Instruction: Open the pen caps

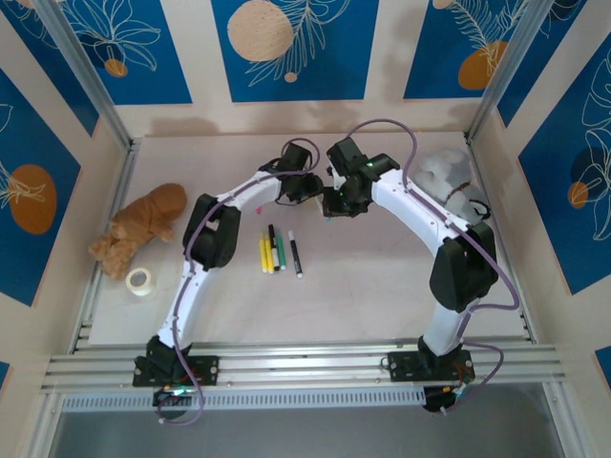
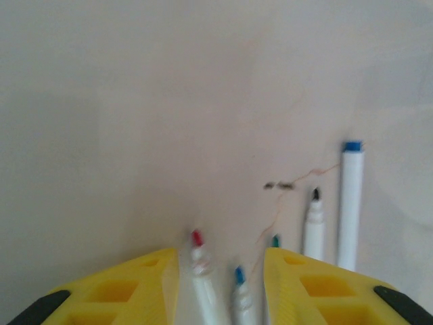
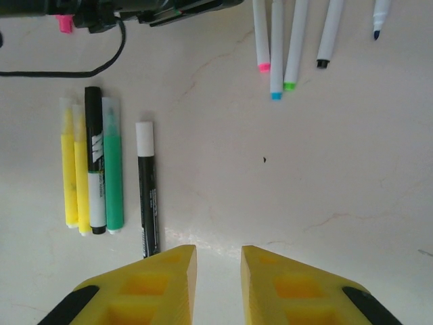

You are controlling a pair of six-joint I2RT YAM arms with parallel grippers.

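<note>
Pale table [image 1: 363, 286]: five thin pens [image 3: 277, 47], five thick markers [image 3: 112, 169]; left pincer [image 2: 221, 254] and right pincer [image 3: 218, 250] part-open, empty.

1. Walls [image 1: 325, 57] all round were cream with big blue panels, white leaf doodles and orange or peach circles on them.
2. Bare aluminium posts [image 1: 86, 76] ran up the back corners.
3. Table [image 1: 363, 296] was a plain off-white slab, evenly lit, soft shadows only.
4. Silver rails [image 1: 305, 363] ran along its near edge.
</note>
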